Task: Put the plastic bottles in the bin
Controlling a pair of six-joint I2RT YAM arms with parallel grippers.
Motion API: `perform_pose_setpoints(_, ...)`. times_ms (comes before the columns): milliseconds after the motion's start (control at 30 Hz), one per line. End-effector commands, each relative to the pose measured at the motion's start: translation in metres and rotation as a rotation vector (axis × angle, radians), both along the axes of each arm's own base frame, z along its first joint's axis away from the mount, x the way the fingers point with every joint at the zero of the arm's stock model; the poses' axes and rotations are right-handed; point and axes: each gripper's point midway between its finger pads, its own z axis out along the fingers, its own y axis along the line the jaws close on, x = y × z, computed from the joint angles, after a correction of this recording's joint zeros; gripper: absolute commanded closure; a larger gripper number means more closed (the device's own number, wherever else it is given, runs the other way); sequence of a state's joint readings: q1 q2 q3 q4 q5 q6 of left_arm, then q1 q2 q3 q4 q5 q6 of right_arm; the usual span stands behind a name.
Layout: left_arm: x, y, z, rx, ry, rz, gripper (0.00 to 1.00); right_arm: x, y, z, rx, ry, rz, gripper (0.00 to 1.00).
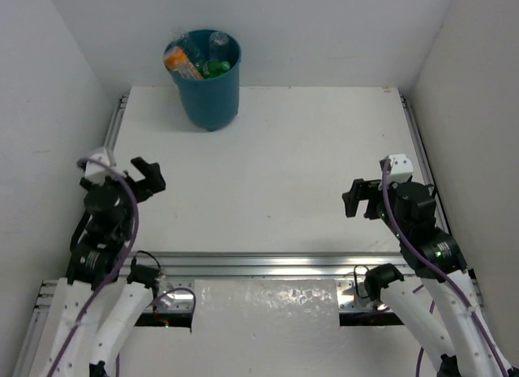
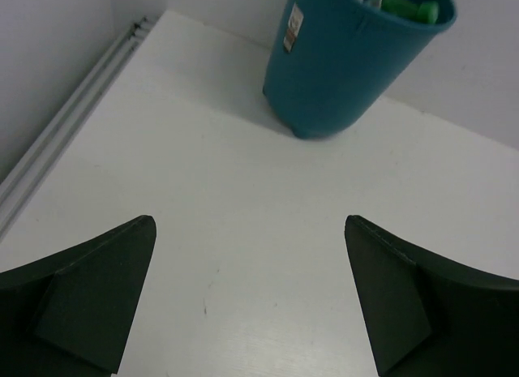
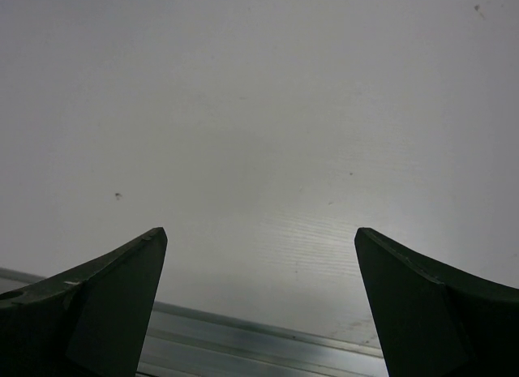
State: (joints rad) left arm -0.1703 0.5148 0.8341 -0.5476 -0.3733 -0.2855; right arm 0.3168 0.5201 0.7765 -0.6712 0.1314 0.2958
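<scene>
Now the bin (image 1: pixel 209 93) stands upright, holding bottles (image 1: pixel 185 65).

A robotics lab test cell: plain white walls (image 1: pixel 57 69) box in a white counter (image 1: pixel 268 174) edged with aluminium rails (image 1: pixel 268 265), two cabled white robot arms (image 1: pixel 113 328) (image 1: pixel 430 320) bolted alongside.

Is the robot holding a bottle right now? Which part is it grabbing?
No, nothing is held. The left gripper and the right gripper are both open and empty. The plastic bottles lie inside the bin.
</scene>
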Motion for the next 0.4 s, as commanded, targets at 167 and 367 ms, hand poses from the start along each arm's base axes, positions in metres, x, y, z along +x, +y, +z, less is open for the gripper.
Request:
perform_pose_setpoints(167, 0.004, 0.004, 0.006, -0.008, -0.109, 0.023, 0.00, -0.004, -0.005, -0.022, -0.018, 0.041, -0.027, 0.01)
perform_pose_setpoints(367, 0.007, 0.000, 0.000, -0.008, -0.093, 0.004, 0.00, -0.003, -0.005, -0.023, -0.013, 0.043, -0.030, 0.01)
